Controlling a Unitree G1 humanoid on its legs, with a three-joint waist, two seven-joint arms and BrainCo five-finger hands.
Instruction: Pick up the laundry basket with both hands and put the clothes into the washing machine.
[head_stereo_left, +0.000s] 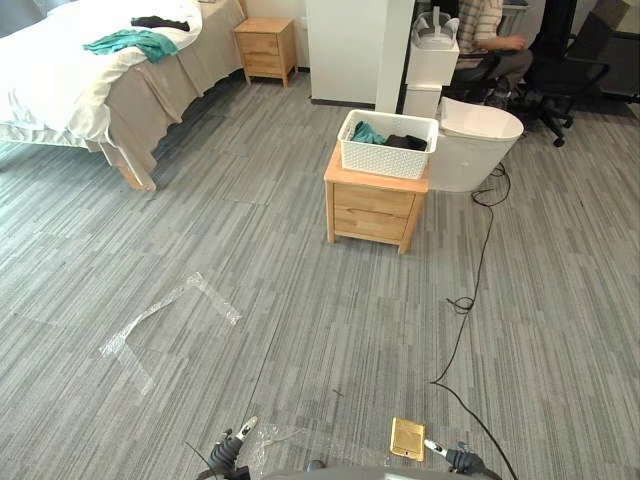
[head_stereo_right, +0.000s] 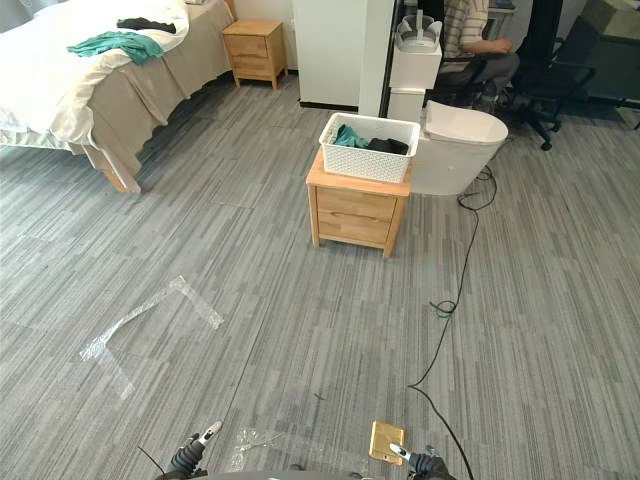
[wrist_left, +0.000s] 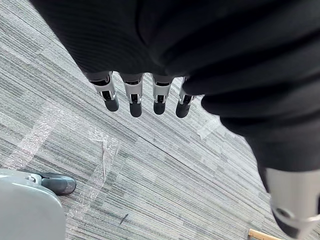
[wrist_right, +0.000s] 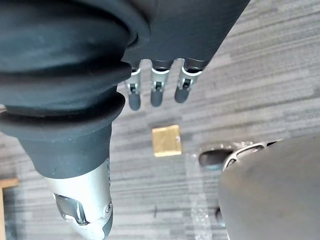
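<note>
basket (head_stereo_left: 385, 160): white, perforated walls, upright on the table, well ahead of the robot and well apart from both robot hands.
clothes (head_stereo_left: 366, 133): a teal piece at the basket's left end, a black piece beside it; both lie inside the basket.
table (head_stereo_left: 372, 210): low, wooden, drawer fronts facing the robot; stands on the floor just beside the washer.
washer (head_stereo_left: 465, 160): white, rounded, low; just right of the table and a little behind it; cannot tell whether its lid is up.
left robot hand (wrist_left: 135, 100): well above the floor, at about table-top height, at the near left; fingers straight and apart, thumb off to one side, holding nothing.
right robot hand (wrist_right: 156, 92): well above the floor, at about table-top height, at the near right; fingers straight and apart, holding nothing; the brass plate lies past its fingertips.
floor (head_stereo_left: 300, 290): grey striped carpet.
tape (head_stereo_left: 150, 315): clear strips stuck to the floor in an angled shape, left of centre, between the robot and the bed; more crinkled tape lies under the left robot hand.
brass plate (head_stereo_left: 407, 438): small, square, flat on the floor, near the right robot hand.
bed (head_stereo_left: 60, 80): far left, white cover, beige skirt.
teal cloth (head_stereo_left: 132, 42): spread on the bed.
black cloth (head_stereo_left: 160, 22): on the bed, just behind the teal cloth.
nightstand (head_stereo_left: 265, 48): wooden, beside the bed at the far wall.
person (head_stereo_left: 490, 30): seated at the far right, behind the washer.
chair (head_stereo_left: 560, 75): black, on castors, beside the person.
</note>
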